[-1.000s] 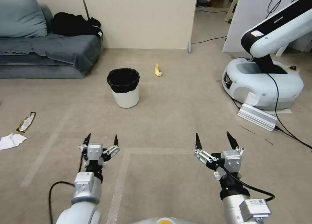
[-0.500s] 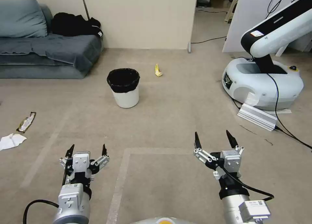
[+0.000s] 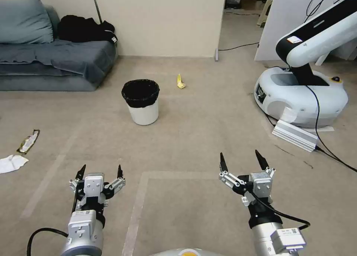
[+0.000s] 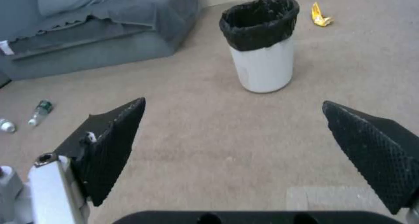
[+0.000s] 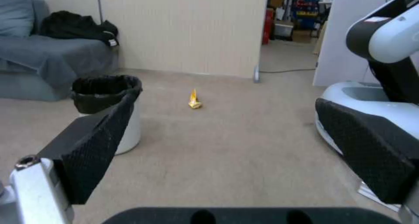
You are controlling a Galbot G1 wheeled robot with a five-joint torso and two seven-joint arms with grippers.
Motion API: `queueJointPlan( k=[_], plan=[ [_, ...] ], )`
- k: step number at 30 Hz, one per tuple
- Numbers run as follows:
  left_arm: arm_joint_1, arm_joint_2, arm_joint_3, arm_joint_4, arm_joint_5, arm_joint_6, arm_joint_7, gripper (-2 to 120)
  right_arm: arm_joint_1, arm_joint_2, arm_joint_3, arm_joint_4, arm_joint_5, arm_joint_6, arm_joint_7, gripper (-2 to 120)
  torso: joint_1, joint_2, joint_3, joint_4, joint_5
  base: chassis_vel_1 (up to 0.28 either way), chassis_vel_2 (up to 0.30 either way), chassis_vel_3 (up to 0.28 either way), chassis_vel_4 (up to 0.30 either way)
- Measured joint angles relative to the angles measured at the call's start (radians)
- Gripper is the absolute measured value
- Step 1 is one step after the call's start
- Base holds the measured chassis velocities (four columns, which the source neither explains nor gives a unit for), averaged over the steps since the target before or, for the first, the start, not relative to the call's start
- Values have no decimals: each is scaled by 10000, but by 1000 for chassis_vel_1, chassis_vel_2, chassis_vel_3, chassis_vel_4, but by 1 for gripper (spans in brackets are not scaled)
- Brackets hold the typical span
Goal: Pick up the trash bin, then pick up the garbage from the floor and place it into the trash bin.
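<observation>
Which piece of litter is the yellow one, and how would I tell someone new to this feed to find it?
Start at the blue-grey sofa along the left wall, then move right across the carpet to the trash bin, white with a black liner. Just beyond it and to its right, nearer the beige wall, lies the yellow wrapper. It is bright yellow and crumpled into a small upright point, unlike the flat brown-gold wrapper and white tissue far left.

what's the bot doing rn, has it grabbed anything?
Nothing grabbed yet. The left gripper and right gripper are both open, empty and held out low in front of the robot. The trash bin stands upright on the floor ahead, nearer the left arm, untouched. Litter lies on the floor: a yellow wrapper past the bin, a brown-gold wrapper and white tissue at far left, and small bottles.
</observation>
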Motion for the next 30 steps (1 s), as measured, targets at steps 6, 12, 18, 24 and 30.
queueJointPlan(
  k=[6, 12, 18, 24, 30],
  plan=[
    [2, 26, 4, 8, 0, -6, 3, 99, -9, -2, -8, 9, 35, -9, -16, 100, 0, -2, 1, 1, 2, -196, 192, 197, -192],
    [6, 41, 4, 15, -4, -15, -13, 99, -26, -3, -12, 39, 129, -16, -4, 100, 1, -2, 1, 0, -3, -168, 173, 167, -162],
    [8, 36, -4, 18, -14, -42, -92, 99, -39, -3, -12, 78, 143, -21, 14, 100, 0, -1, 0, 0, 1, -144, 145, 155, -143],
    [0, 19, -12, 22, -10, -52, -115, 99, -40, -3, 5, 105, 143, -25, 9, 100, 1, -1, 1, 0, 2, -165, 163, 175, -163],
    [-10, -14, -25, 28, 10, -75, -143, 99, -38, -3, 5, 77, 124, -20, 10, 100, 1, -2, 0, -1, 0, -165, 167, 159, -165]
  ],
)
